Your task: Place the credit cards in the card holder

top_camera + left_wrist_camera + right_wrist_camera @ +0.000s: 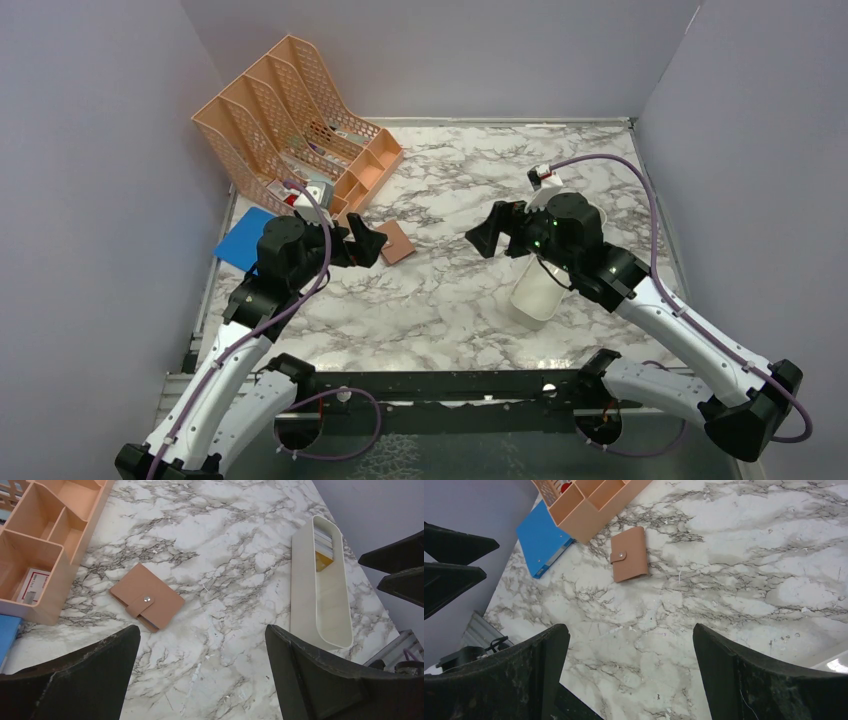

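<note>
The card holder is a small pinkish-tan wallet lying shut on the marble, its snap tab fastened. The credit cards, whitish-grey with a yellow one beside them, stand in the far end of a white oblong tray. My left gripper hovers open just left of the wallet, with nothing between its fingers. My right gripper hangs open over bare marble to the wallet's right. In the top view the right arm hides the cards.
A peach mesh file organiser stands at the back left, its low front compartments close to the wallet. A blue folder lies flat at the left edge. The white tray sits under my right arm.
</note>
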`<state>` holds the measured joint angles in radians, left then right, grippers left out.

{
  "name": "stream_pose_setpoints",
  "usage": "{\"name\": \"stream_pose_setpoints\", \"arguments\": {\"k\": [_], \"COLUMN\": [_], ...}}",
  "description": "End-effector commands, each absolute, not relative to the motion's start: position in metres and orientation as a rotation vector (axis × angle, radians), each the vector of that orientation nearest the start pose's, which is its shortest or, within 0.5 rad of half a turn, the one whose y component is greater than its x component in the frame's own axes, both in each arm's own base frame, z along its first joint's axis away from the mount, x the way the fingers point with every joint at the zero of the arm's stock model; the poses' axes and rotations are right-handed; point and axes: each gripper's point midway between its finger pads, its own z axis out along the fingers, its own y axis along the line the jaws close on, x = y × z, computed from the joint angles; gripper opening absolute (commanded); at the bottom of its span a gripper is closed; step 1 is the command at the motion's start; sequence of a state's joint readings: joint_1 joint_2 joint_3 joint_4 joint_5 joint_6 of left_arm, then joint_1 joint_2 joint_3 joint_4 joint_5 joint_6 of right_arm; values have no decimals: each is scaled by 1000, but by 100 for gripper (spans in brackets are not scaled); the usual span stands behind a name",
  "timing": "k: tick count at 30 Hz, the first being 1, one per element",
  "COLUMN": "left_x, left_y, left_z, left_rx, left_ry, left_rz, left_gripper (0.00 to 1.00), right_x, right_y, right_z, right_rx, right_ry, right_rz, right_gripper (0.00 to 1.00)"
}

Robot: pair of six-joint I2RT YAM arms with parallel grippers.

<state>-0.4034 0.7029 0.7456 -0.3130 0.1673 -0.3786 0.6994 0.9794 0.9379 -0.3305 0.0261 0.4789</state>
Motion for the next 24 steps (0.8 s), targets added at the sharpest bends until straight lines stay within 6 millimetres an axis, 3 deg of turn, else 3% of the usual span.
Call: {"name": "stream_pose_setpoints", "arguments": {"k": [1, 9, 12, 18, 21, 24], "left_x": [245, 246, 252, 275, 289, 303], "left_y": [-156, -153, -147, -132, -125, -122], "left_z": [260, 262, 254, 223, 202, 176], "left_rx": [159, 142, 81, -68, -129, -183], "left_ry": [1846, 1837, 1857, 1962, 2042, 2140], "left_rz": [-711, -701, -667, -543, -445, -362], "left_gripper": [99, 99, 99, 79, 63, 60], "right_x": [250, 250, 250, 247, 246, 243], "right_y": [231, 232, 233, 234, 232, 231], "right_z": [271, 270, 271, 279, 279, 280], "right_rx": [-201, -200, -200, -208, -204, -206], "right_ry": [1958, 1962, 1961, 1947, 1951, 1951], "right_rz": [767, 769, 777, 800, 793, 800], "right_gripper": [99, 99, 99, 100, 99, 99]}}
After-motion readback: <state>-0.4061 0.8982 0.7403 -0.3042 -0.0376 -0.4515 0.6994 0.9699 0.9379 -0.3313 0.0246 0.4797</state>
